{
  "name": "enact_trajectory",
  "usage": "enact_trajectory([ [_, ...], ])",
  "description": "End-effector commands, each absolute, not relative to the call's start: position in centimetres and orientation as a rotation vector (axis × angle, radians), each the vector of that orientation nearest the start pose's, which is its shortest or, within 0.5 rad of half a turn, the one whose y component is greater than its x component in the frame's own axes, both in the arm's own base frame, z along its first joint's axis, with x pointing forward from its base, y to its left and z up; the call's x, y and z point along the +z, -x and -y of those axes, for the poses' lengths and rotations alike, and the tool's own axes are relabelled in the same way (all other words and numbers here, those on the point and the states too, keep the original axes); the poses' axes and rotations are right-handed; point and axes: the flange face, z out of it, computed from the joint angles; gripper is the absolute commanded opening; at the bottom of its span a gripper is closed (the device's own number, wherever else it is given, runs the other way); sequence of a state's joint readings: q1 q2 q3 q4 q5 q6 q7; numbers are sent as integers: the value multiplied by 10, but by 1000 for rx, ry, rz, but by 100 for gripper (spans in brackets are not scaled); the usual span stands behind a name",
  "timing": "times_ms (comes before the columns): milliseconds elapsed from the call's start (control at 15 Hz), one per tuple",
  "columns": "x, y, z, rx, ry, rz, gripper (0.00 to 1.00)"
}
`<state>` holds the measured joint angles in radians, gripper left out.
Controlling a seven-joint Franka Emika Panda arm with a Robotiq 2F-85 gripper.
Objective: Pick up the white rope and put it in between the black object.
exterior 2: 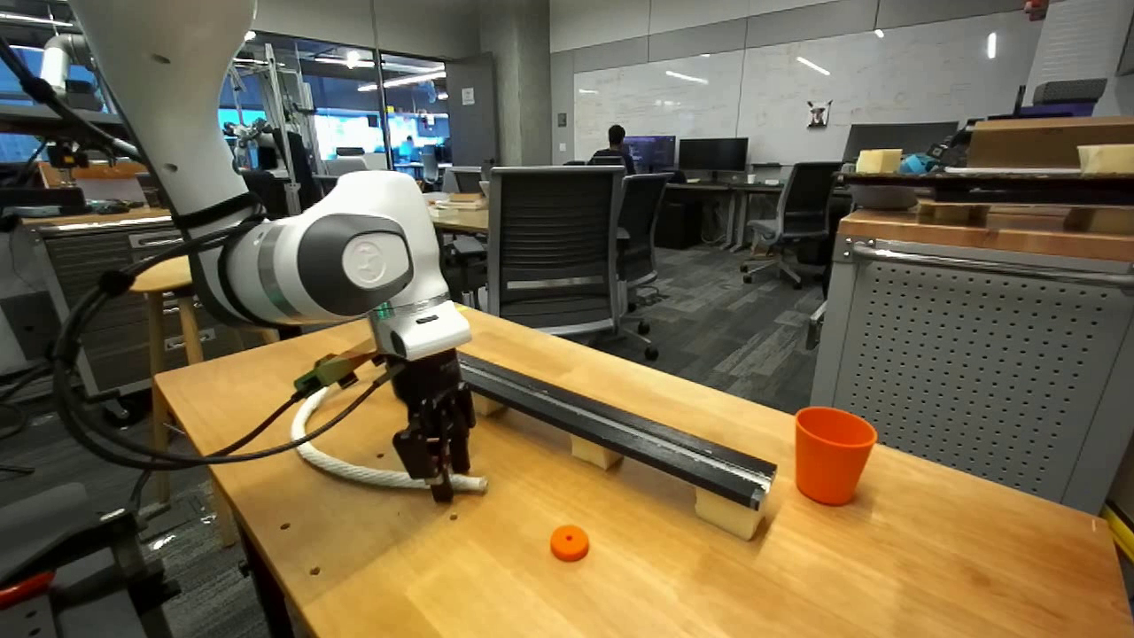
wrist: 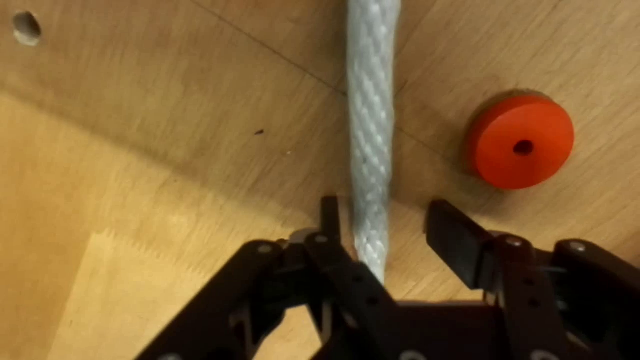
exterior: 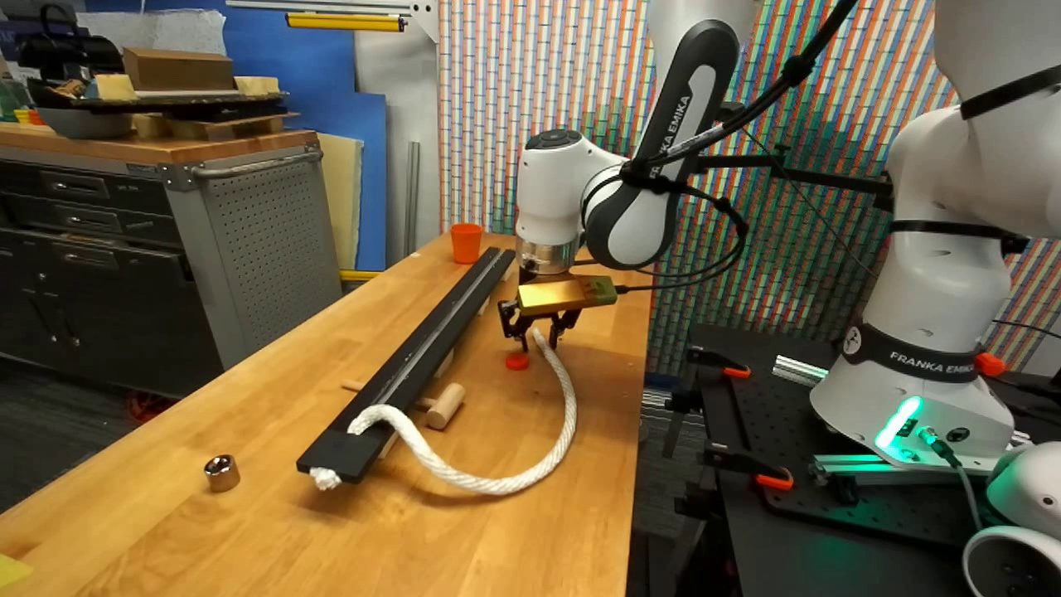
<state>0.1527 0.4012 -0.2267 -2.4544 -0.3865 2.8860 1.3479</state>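
Beside one long edge of the honey-coloured wooden tabletop (exterior: 547, 555), a jointed white robot arm (exterior: 945, 282) is standing. Nearer the opposite long edge, a very long, narrow black rail (exterior: 419, 356) of two parallel strips is running lengthwise; the depth of its groove (exterior 2: 620, 424) is escaping judgement.

From one end of that rail, a thick, braided cream-white rope (exterior: 501, 485) is bowing out toward the robot's long edge. It is vanishing at a flat black end piece (exterior: 344, 454), probably anchored so the free length can be laid along the groove. Beyond, a frayed white tuft (exterior: 325, 478) is poking out, possibly its other tip.

Over the rope's free end, the black two-fingered hand (exterior: 539, 342) is hanging low, its fingers (wrist: 452, 240) standing apart astride the rope, likely for a grasp not yet made. Bare wood is showing between the rope and at least one fingertip. An exterior view is showing the rope's tip (exterior 2: 479, 484), which the hand is hiding from the wrist view.

Toward a corner on the opposite long edge, an orange plastic cup (exterior 2: 833, 465) is sitting; pale wooden blocks (exterior 2: 728, 512) are propping the rail, perhaps keeping the groove reachable. A round, pierced orange disc (exterior 2: 570, 545) is lying near the hand.
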Motion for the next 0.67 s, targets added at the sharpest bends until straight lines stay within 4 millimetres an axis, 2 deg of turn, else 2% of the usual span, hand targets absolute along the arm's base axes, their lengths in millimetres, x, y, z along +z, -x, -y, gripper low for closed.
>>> enact_trajectory([
  [0,147,-474,26,-225,2812,-1632,22],
  [200,151,-474,24,-239,2783,-1646,0],
  [600,164,-467,26,-253,2802,-1669,3],
])
